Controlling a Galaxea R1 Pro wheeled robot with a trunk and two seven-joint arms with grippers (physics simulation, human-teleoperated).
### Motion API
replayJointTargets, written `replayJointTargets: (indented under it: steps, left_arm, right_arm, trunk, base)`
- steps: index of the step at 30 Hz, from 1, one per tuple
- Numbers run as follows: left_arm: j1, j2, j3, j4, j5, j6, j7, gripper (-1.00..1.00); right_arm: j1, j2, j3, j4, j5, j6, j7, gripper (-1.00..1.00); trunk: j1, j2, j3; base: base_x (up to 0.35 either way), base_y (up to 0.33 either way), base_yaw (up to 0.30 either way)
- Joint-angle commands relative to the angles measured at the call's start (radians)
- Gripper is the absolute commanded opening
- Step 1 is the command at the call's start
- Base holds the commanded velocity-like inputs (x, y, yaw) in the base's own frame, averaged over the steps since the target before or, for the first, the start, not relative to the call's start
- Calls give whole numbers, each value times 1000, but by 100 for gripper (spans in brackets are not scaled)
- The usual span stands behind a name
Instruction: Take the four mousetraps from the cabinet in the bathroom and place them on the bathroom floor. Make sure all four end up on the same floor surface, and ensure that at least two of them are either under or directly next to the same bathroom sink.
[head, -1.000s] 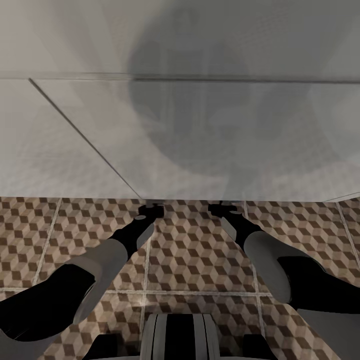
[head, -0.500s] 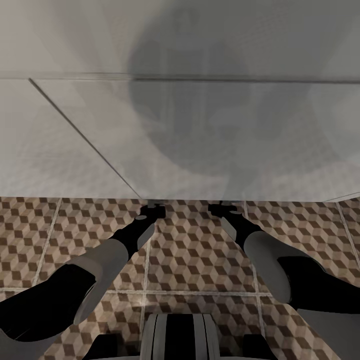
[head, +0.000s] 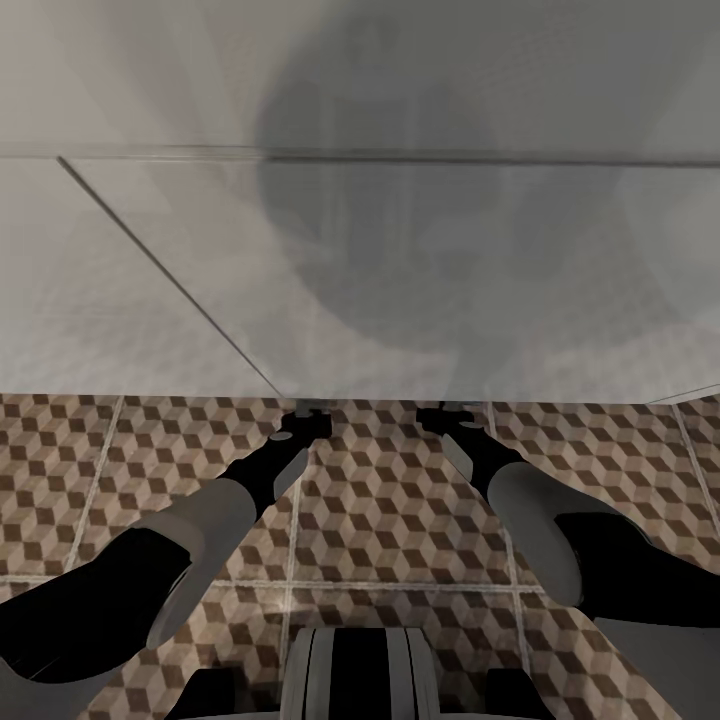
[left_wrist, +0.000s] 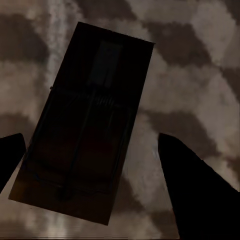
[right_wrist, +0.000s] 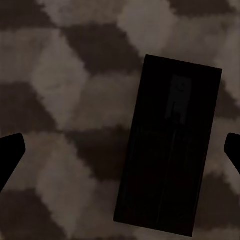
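Left hand (head: 303, 419): your left arm reaches forward and down to the foot of the wide white vanity unit (head: 400, 280). In the left wrist view the 2 dark fingertips (left_wrist: 195, 185) stand spread apart, gripping nothing, so the hand is released.
Left mousetrap (left_wrist: 87, 122): a flat rectangular wood board with dark wire parts, deep in shadow, lies flat on the tile between the spread fingers in your left wrist view. It sits askew to the fingers, closer to 1 fingertip than to the other. You cannot tell whether that nearer fingertip touches its edge.
Right hand (head: 447, 415): your right arm reaches to the same vanity foot, beside the left one and apart from it. In the right wrist view its 2 fingertips (right_wrist: 10, 155) show at opposite edges of the frame, wide apart, so this hand is released too.
Right mousetrap (right_wrist: 170, 147): a second dark, shadowed rectangular board lies flat on the tile between those fingers, nearer 1 of them, touching neither.
Bathroom floor (head: 380, 520): large tiles printed with brown, beige and white cubes and pale grout lines carry both traps. In the head view the floor runs up to the vanity front.
Vanity top: a broad grey shadow falls across the white surface in your head view.
Robot base (head: 360, 670): the grey and black trunk shows at the bottom centre of the head view.
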Motion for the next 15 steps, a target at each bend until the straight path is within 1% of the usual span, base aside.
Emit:
replayJointTargets:
  steps: [1,15]
  left_arm:
    - [0,0,-9,2,9,-1,6,100]
    - [0,0,-9,7,9,-3,6,100]
  right_arm:
    - [0,0,1,-1,-7,3,-3,100]
    - [0,0,1,-1,-7,3,-3,100]
  trunk:
    - [0,0,0]
    - [0,0,0]
  base:
    - [0,0,0]
    - [0,0,0]
